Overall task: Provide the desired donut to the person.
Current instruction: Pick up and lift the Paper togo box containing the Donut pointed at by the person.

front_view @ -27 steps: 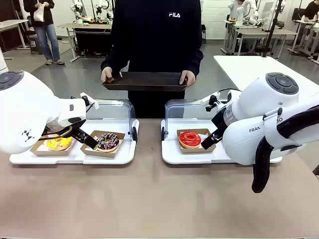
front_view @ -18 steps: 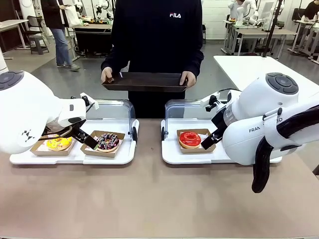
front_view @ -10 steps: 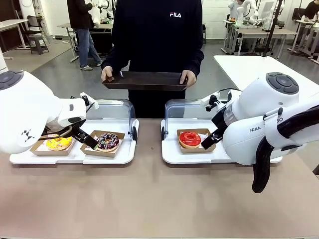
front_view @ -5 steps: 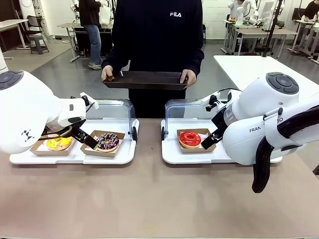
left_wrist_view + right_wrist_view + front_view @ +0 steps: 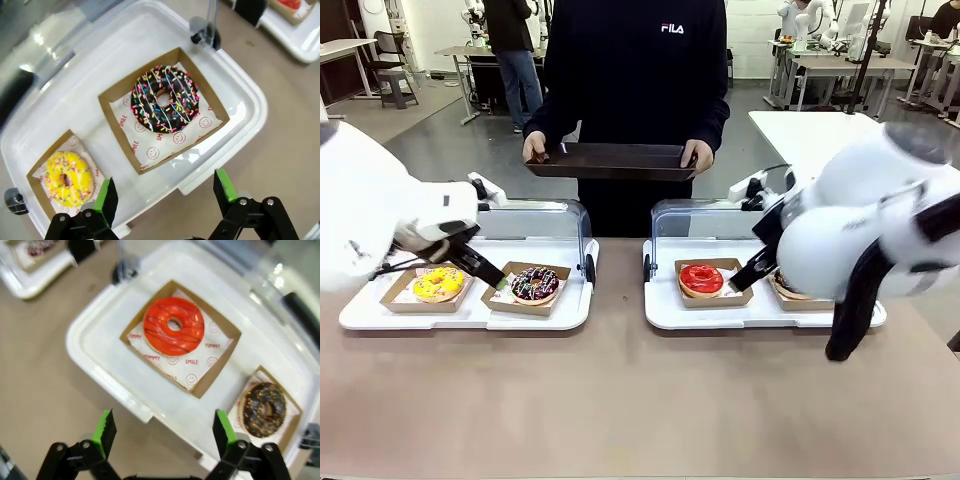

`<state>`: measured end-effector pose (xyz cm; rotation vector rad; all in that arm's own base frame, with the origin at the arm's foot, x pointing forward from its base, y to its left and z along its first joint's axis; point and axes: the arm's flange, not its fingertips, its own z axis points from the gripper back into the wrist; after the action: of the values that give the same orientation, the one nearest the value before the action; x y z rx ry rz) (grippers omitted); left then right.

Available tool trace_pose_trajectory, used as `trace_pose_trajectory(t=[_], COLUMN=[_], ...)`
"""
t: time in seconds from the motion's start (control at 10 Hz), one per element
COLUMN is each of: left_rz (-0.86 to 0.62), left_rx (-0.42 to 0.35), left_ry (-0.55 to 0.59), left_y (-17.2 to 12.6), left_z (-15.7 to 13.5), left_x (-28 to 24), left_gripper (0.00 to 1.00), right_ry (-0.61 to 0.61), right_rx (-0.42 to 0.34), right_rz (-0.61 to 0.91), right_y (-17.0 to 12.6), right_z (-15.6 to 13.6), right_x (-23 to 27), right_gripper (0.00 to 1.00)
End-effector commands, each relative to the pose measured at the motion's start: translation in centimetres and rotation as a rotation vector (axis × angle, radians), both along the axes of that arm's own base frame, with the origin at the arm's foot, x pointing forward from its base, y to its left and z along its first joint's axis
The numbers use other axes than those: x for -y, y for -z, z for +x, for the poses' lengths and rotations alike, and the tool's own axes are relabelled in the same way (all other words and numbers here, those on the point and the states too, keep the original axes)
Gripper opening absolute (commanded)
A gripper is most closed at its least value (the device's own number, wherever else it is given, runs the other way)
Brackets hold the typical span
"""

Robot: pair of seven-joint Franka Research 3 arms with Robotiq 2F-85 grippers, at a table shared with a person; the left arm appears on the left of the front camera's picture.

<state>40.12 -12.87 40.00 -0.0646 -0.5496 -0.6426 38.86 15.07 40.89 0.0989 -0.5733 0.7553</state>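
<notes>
left hand [image 5: 165, 190] gapes over white tray [image 5: 75, 100] on brown table [image 5: 620, 400].

The glossy red donut [image 5: 160, 335] lies on matt paper [image 5: 210, 360] in a cardboard box [image 5: 221, 362] on a smooth plastic tray [image 5: 95, 360].

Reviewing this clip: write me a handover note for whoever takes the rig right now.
Left gripper: open, empty, above the left white tray, near the chocolate sprinkle donut and yellow donut.
Right gripper: open, empty, above the right white tray with the red donut and dark crumb-topped donut.
The person holds a dark tray in both hands.
Done: nothing picked.
Left: learn which donut is wanted, grasp it, deliver it to the dark tray.
</notes>
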Motion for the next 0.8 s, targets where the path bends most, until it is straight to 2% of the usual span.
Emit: trace_pose_trajectory(t=[0.0, 0.1, 0.2, 0.3, 0.7], left_rz=[-0.087, -0.096, -0.125, -0.138, -0.175], left_rx=[-0.031, -0.021, -0.004, 0.034, 0.117], left_ry=[0.098, 0.112, 0.226, 0.23, 0.255], left_y=[-2.6, -3.2, -3.7, -3.7, -3.4], left_z=[-3.7, -4.2, -4.8, -5.5, -6.4], left_x=[-6.5, -8.5, -10.5, -12.3, -16.2], left_gripper=[1.0, 1.0, 1.0, 1.0, 1.0], right_ry=[-0.179, -0.214, -0.277, -0.277, -0.347], right_rx=[-0.04, -0.011, 0.031, 0.077, 0.125], right_rz=[0.021, 0.014, 0.018, 0.029, 0.133], right_y=[-3.7, -4.8, -5.9, -6.4, -6.7], right_z=[-3.7, -4.4, -4.8, -4.9, -4.8], right_x=[7.6, 9.7, 11.8, 13.6, 18.2], right_gripper=[1.0, 1.0, 1.0, 1.0, 1.0])
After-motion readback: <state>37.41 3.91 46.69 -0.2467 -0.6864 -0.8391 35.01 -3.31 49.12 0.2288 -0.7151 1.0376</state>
